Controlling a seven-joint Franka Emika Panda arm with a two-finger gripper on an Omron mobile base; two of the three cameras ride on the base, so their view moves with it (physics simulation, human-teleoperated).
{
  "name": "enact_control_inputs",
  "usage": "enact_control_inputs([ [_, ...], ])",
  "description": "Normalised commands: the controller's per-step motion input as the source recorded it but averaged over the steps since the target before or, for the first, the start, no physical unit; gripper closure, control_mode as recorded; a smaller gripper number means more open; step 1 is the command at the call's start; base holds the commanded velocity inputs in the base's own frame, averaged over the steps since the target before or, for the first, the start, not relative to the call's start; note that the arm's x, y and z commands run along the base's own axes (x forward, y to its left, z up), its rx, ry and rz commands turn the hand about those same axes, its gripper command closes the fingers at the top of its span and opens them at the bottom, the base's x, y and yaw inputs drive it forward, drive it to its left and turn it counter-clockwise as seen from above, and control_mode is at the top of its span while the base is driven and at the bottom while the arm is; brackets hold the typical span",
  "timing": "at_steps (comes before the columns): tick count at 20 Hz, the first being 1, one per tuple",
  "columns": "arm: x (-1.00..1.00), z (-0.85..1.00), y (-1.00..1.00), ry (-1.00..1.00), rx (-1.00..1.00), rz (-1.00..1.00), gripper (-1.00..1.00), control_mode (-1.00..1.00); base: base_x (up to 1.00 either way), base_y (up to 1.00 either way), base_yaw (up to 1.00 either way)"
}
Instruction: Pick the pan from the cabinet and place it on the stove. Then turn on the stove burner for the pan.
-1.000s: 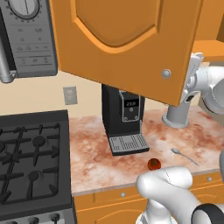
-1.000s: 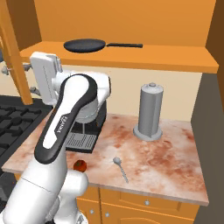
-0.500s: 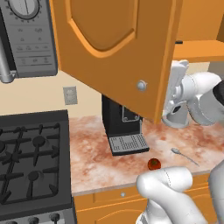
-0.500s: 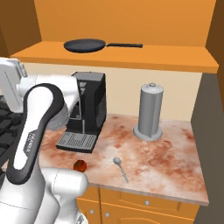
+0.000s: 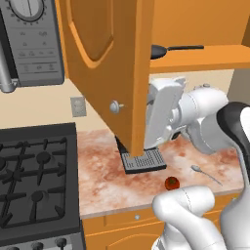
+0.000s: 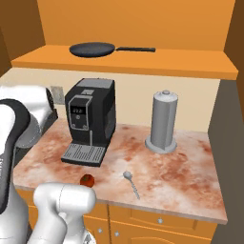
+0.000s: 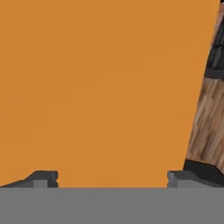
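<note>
- the round shallow dark grey frying pan (image 6: 93,49) lies flat on the orange wooden shelf (image 6: 143,63) inside the tall orange wall cabinet (image 5: 195,29), its long thin black handle pointing to the right in the right base view; in the left base view just its edge and handle show past the door.
- the cabinet's orange arched-panel door (image 5: 105,68) stands swung open, edge-on toward the left base camera, with a small round silver knob (image 5: 115,106) near its lower edge.
- the white arm's hand sits right behind that door edge in the left base view; the gripper (image 7: 112,178) faces a flat orange surface at close range in the hand view, and the two dark jaws stand wide apart with nothing between them.
- the black gas stove (image 5: 34,180) with cast-iron grates and round burner caps sits at the left of the marbled reddish-brown table (image 6: 181,176), its grates bare.
- on the table stand a black coffee machine (image 6: 90,119) and, to its right, a tall grey cylindrical canister (image 6: 163,121).
- a small red round object (image 6: 87,179) lies near the table's front edge, a silver spoon (image 6: 131,182) to its right, apart from it.
- a grey microwave (image 5: 31,41) hangs above the stove.
- a pale wall socket (image 5: 77,106) is set between the stove and the door.
</note>
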Motion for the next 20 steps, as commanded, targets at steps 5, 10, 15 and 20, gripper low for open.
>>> enact_control_inputs([
  [5, -0.40, 0.00, 0.61, 0.00, -0.05, 0.02, -1.00, -1.00, 0.00, 0.00, 0.00],
  [10, -0.46, 0.00, 0.50, 0.00, -0.06, 0.00, -1.00, -1.00, 0.00, 0.00, 0.00],
  [15, -0.35, 0.00, 0.16, 0.00, -0.04, 0.00, -1.00, -1.00, 0.00, 0.00, 0.00],
  [20, -0.07, -0.02, 0.00, -0.01, -0.05, 0.02, -1.00, -1.00, 0.00, 0.00, 0.00],
])
